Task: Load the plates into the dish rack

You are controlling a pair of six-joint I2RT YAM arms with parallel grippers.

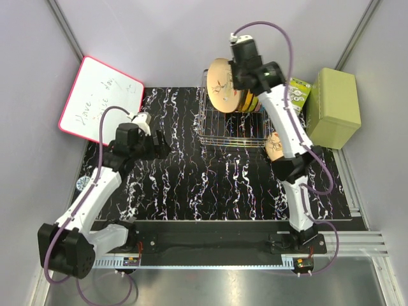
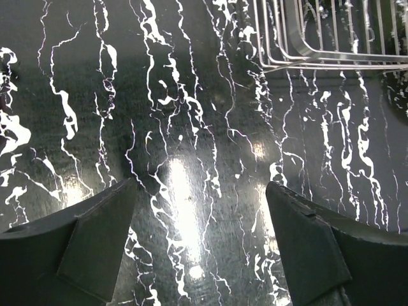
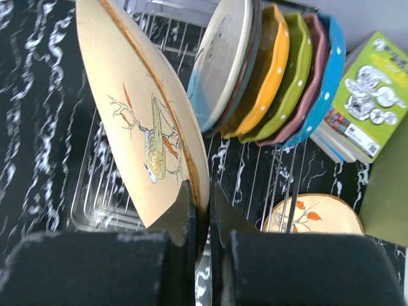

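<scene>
The right gripper [image 3: 203, 199] is clamped on the upper rim of a peach-tan plate [image 3: 143, 121], holding it on edge over the far-left part of the dish rack [image 1: 231, 141]. The rack's right end is crowded by a leaning row: a cream and light-blue plate [image 3: 223, 57], then a smaller orange plate [image 3: 269, 70], green plate [image 3: 294, 76], pink plate [image 3: 313, 60] and blue plate [image 3: 330, 70]. A second peach-tan plate [image 3: 315, 215] lies flat just right of the rack, a printed carton [image 3: 366, 89] and olive-green box [image 1: 333, 108] beyond it, while the left gripper [image 2: 201, 185] hangs wide open and empty over the black white-veined mat [image 1: 191, 172], a red-framed whiteboard [image 1: 102, 105] leaning against the grey wall [image 1: 178, 32]
</scene>
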